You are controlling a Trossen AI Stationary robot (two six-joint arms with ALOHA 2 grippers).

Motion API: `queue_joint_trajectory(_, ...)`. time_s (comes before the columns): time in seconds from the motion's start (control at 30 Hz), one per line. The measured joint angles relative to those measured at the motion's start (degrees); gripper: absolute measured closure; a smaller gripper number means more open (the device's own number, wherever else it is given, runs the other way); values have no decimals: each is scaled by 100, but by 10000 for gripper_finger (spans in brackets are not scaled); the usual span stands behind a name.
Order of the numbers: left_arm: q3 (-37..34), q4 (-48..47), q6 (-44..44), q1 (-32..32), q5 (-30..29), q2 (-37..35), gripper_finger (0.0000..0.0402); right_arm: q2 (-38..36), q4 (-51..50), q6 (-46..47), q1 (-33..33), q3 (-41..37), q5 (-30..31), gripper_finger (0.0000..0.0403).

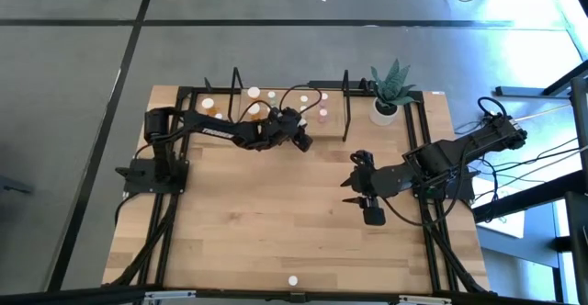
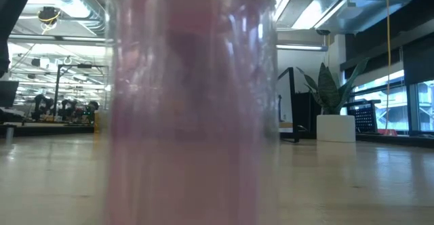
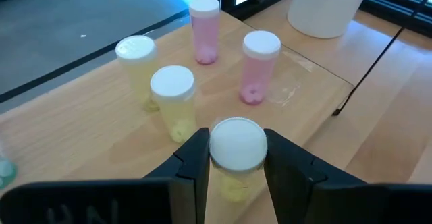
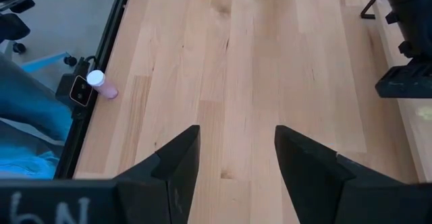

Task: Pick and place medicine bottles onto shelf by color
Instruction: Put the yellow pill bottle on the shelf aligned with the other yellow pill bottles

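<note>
L hand (image 3: 236, 158) clamps yellowish bottle (image 3: 237, 150).

Wood table (image 1: 303, 213), matt; clear-plastic bottles (image 3: 259, 67)

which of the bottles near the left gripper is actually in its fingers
The yellowish bottle with the white cap, clamped between the left gripper's two dark fingers. The other two yellowish bottles and the two pink ones stand free on the board beyond it.
</note>
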Motion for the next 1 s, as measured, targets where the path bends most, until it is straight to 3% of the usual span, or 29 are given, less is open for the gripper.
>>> queue_joint_trajectory(1.0, 0, -30, 7, 47, 151, 42, 291, 0, -2, 1, 0, 0, 0, 209)
